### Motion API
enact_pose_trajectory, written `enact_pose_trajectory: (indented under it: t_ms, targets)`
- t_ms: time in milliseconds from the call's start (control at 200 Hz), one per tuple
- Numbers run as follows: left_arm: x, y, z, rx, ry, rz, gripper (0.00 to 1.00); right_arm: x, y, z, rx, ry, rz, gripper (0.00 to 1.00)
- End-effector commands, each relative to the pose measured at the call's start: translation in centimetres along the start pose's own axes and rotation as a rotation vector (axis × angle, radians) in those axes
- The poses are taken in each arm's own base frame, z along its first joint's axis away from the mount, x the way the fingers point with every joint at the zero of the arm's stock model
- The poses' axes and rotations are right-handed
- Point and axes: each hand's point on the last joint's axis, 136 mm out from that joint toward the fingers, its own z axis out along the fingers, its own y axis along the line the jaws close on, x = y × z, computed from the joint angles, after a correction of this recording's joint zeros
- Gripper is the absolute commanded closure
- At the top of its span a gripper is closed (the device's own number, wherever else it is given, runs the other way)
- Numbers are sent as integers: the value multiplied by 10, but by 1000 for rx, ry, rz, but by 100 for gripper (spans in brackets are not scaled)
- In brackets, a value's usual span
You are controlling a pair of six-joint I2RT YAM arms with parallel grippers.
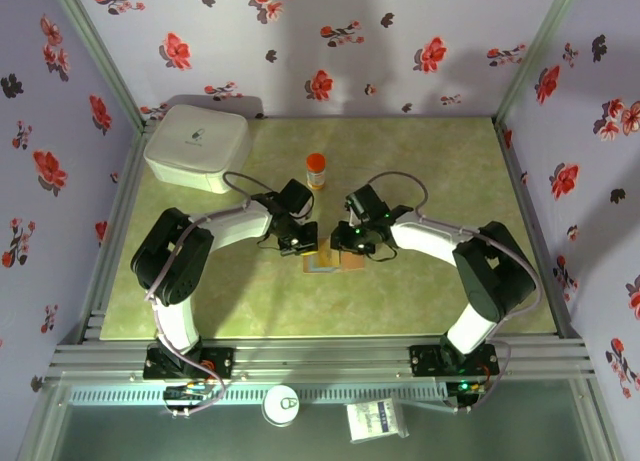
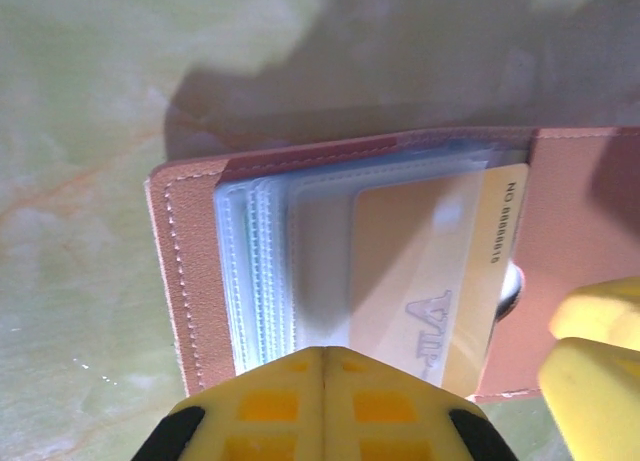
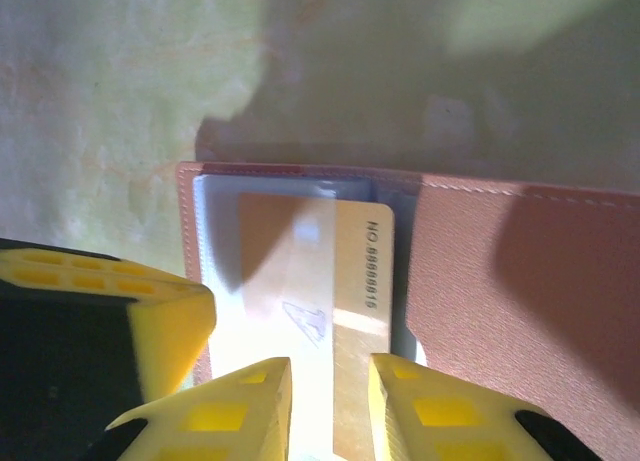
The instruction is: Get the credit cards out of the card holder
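An open reddish-brown card holder lies on the green surface between two arms — the closed left hand seems to pin its clear sleeves, the slightly parted right hand straddles the orange-yellow credit card, which should be pinched squarely and drawn straight out.

I see the card holder lying open on the table, near its middle. The left gripper sits at the holder's left side and the right gripper at its right, so the holder lies between them. A card sits in the holder's sleeve, one end reaching in between the right gripper's fingers. A bottle stands behind the holder, and a box sits in the far left corner.
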Motion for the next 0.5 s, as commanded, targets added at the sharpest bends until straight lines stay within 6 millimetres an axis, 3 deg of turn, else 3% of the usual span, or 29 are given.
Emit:
enact_pose_trajectory:
  t_ms: [0,145,495]
  targets:
    - [-4,-19,-15,51,-22,25,100,-1,3,-7,-46,-16,12,72]
    - [-3,-24,-10,70,-11,27,100,-2,-1,-5,-71,-21,34,72]
    - [4,-7,8,20,29,13,100,1,-5,6,-93,12,62,74]
